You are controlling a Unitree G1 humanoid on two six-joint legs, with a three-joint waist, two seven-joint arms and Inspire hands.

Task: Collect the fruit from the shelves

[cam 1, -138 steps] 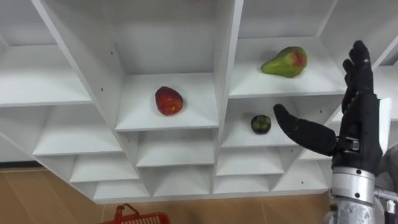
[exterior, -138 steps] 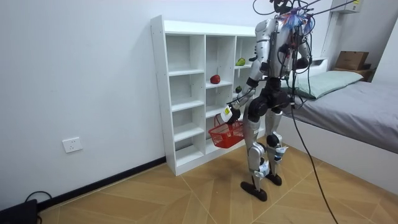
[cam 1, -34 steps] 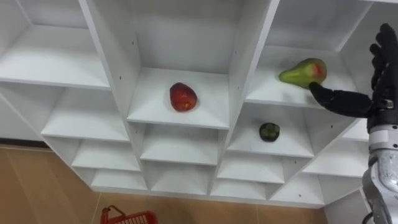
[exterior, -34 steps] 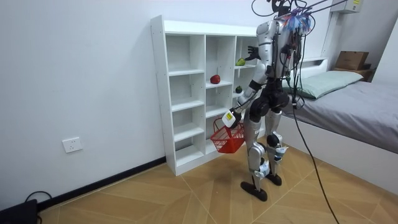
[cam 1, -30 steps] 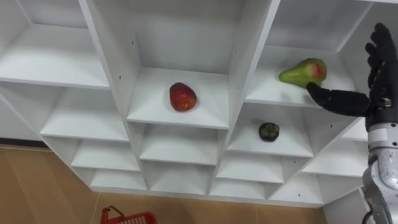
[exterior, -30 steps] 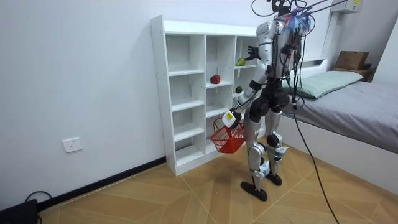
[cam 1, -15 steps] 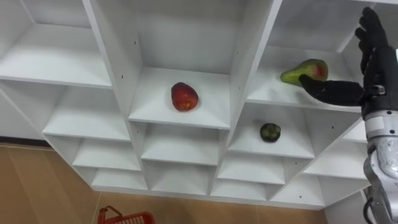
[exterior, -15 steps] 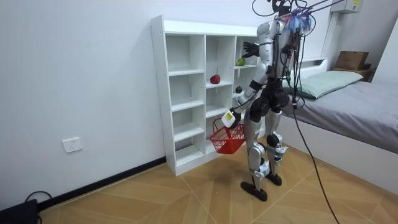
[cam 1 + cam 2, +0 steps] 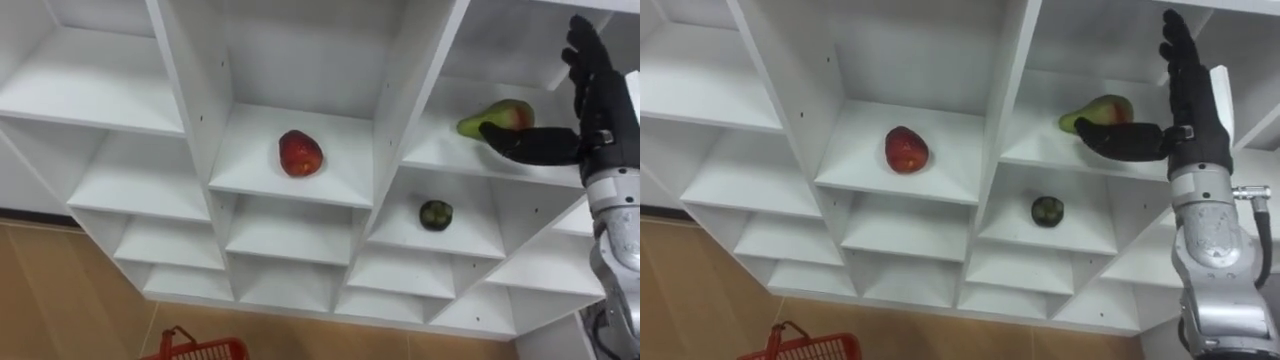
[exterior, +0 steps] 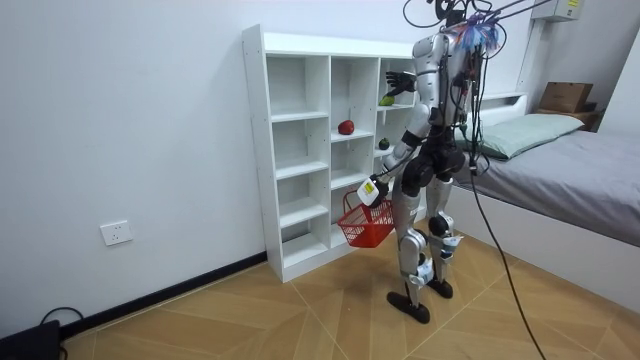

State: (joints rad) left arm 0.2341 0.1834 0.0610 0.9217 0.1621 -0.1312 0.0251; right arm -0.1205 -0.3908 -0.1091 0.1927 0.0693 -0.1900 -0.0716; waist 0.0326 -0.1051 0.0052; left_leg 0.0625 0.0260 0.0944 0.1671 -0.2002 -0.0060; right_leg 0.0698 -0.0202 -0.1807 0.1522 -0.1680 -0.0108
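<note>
Green-red pear, smooth and bruisable, lies on the closet shelf at two o'clock; open right hand hovers beside its broad belly, likely the safest hold; left hand grips red basket.

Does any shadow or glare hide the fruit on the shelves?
Left eye view: no glare; the pear, apple and dark fruit are evenly lit, though the right hand has its thumb over the pear's lower edge. Room view: soft shade inside the shelf, apple visible.
</note>
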